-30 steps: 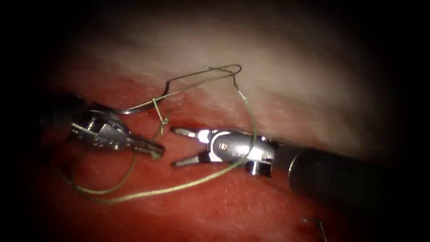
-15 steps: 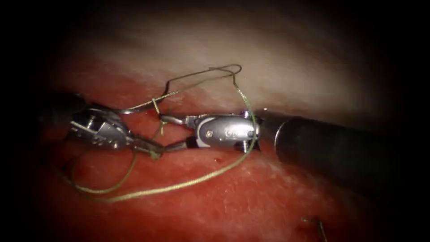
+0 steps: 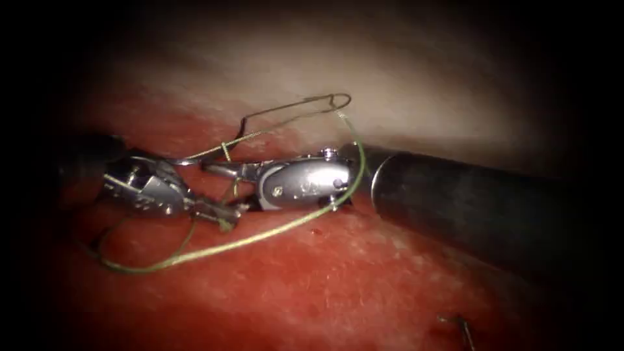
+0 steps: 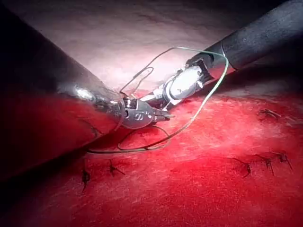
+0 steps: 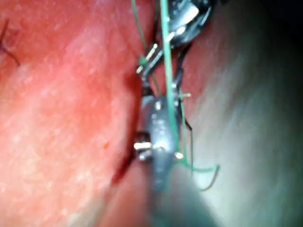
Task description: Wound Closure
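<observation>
Trailing over the tissue [image 3: 364,286], the greenish thread [image 3: 260,235] is the centre of the scene: it sweeps in a long slack curve, rises over the body of the right tool [image 3: 224,188] behind its jaws, and runs on into a thin, loose loop above. A small knot [image 3: 226,151] sits on the thread just above the place where the two tools meet. A fine bright curve [image 3: 188,158] arcs from the upper side of the left tool [image 3: 227,213] toward that knot; it may be the needle, lying above the surface and not in the tissue, though I cannot tell this for certain. The left tool's jaws appear closed on a short piece of thread at their tip. The right tool, coming in from the right, has its jaws spread apart and grips nothing; one jaw reaches just under the knot, the other almost touches the left tool's tip. In the left wrist view the thread [image 4: 208,97] drapes around the right tool in the same way. Red fluid [image 3: 312,305] coats the near tissue, and I cannot trace the cut itself. Several dark finished stitches [image 4: 113,168] show on the surface, so much of the closure seems done. The present thread lies slack and unsecured, so this stitch looks unfinished: it has yet to be tightened and trimmed.
</observation>
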Robot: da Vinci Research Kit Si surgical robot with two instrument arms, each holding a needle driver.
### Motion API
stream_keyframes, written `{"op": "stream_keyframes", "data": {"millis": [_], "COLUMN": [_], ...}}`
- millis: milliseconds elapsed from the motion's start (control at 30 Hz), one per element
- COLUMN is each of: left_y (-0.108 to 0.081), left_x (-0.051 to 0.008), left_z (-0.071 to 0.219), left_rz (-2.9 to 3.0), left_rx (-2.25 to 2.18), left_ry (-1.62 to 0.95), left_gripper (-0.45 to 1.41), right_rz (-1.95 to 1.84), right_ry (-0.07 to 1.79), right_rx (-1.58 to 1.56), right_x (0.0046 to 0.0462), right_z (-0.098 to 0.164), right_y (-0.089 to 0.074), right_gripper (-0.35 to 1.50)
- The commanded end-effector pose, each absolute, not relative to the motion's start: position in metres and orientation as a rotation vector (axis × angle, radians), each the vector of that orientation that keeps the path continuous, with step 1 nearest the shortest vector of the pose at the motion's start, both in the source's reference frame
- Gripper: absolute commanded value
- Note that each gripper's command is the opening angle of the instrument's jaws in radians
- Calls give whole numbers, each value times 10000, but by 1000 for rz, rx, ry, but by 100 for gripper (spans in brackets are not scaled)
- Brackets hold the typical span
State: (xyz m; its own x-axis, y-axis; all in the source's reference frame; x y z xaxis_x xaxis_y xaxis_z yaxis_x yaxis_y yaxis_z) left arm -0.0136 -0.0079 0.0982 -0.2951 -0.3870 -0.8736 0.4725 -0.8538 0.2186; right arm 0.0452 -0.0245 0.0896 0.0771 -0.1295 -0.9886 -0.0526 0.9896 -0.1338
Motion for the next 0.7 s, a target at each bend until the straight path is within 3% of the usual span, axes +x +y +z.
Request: {"op": "stream_keyframes", "data": {"millis": [33, 700], "left_y": [-79, -78], "left_x": [-142, -146], "left_z": [989, 989], "left_rz": [-2168, -2174], "left_rx": [1434, 1435], "left_ry": [111, 114], "left_gripper": [-45, -45], "right_rz": [-61, -84], "right_ry": [1496, 1516], "right_rx": [-150, -150], "right_x": [462, 484], "right_z": [903, 900], "right_y": [-242, -251], "right_gripper": [123, 123]}}
